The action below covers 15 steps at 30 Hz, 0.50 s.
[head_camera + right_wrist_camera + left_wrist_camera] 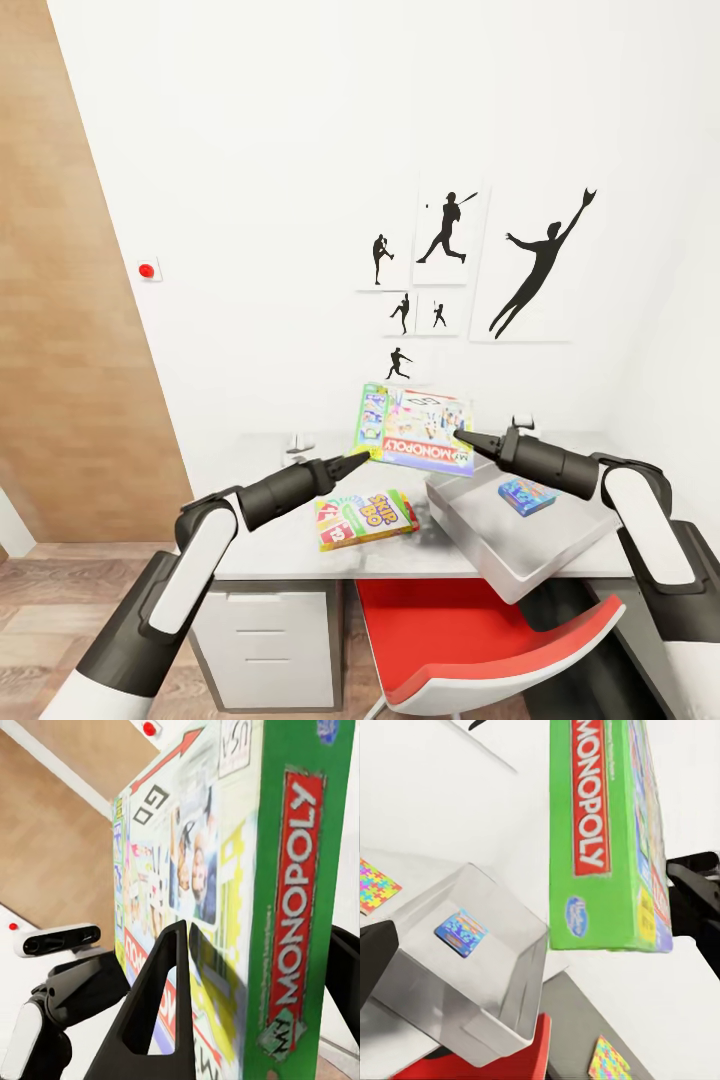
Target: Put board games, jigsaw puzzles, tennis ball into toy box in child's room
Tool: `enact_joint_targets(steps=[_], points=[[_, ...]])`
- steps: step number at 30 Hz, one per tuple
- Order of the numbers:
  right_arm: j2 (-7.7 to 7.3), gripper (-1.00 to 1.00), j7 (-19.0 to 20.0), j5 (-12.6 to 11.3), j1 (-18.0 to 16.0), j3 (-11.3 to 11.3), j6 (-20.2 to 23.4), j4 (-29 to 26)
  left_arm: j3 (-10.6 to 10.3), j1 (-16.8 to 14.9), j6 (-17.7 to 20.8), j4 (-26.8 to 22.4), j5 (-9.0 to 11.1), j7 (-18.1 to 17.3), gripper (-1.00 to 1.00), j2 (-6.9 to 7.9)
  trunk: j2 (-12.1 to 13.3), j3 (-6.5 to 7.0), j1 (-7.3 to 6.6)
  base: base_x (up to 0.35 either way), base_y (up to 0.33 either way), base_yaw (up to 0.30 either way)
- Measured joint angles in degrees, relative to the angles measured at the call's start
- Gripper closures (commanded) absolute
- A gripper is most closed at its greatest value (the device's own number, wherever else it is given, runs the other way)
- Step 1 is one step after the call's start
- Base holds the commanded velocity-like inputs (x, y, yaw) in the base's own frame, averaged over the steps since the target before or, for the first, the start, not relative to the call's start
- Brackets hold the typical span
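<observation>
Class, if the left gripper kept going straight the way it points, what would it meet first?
Probably the Monopoly box held up by the right gripper; the left gripper points at its lower edge, though depth is unclear.

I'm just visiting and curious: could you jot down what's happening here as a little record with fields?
Place: white-walled room, desk
Held item: Monopoly box, lifted above the desk
Holder: right gripper, fingers either side of the box's edge
Left gripper: near the box, state unclear
Toy box: holds a small blue game
Also on desk: Skip-Bo box
</observation>
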Motion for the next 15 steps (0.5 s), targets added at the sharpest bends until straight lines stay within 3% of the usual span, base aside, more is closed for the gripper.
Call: enact_joint_targets(steps=[5,9,15], points=[[-1.49,1.0,-0.16,0.24,-1.13,-1.74,-0.03,1.93,0.72,-0.16,1.99,0.01,0.01,0.26,-1.0,0.18,0.0,0.01,0.0,0.0,0.0,-0.019],[-1.79,1.0,-0.23,0.2,-1.36,-2.09,-0.01,2.29,1.52,-0.2,2.41,0.03,0.05,0.39,-1.0,0.23,0.0,0.08,0.0,0.0,0.0,-0.11],[-2.14,1.0,-0.88,0.07,-1.67,-2.58,0.01,3.1,5.01,0.06,3.71,0.25,-0.05,0.66,-1.0,0.35,-0.02,0.27,0.0,0.0,0.0,-0.193]])
